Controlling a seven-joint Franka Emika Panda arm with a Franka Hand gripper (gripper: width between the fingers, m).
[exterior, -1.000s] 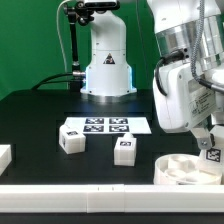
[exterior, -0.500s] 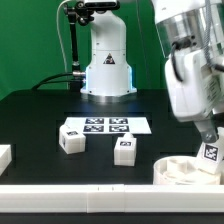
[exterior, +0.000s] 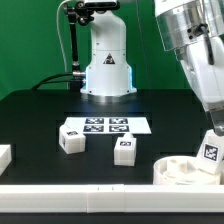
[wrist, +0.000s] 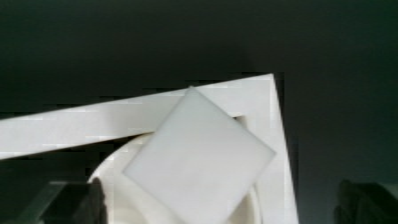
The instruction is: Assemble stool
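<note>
Pincer (exterior: 216, 128) cut off, leg (exterior: 210, 153) blurred

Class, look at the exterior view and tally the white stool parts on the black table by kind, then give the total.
Round white plastic seat disc: 1
Short chunky white legs with marker tags: 3 (two loose, one upright on the seat)
Total: 4

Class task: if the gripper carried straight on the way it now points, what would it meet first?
Probably the white leg standing in the seat disc, directly under the open gripper; depth is unclear.
</note>
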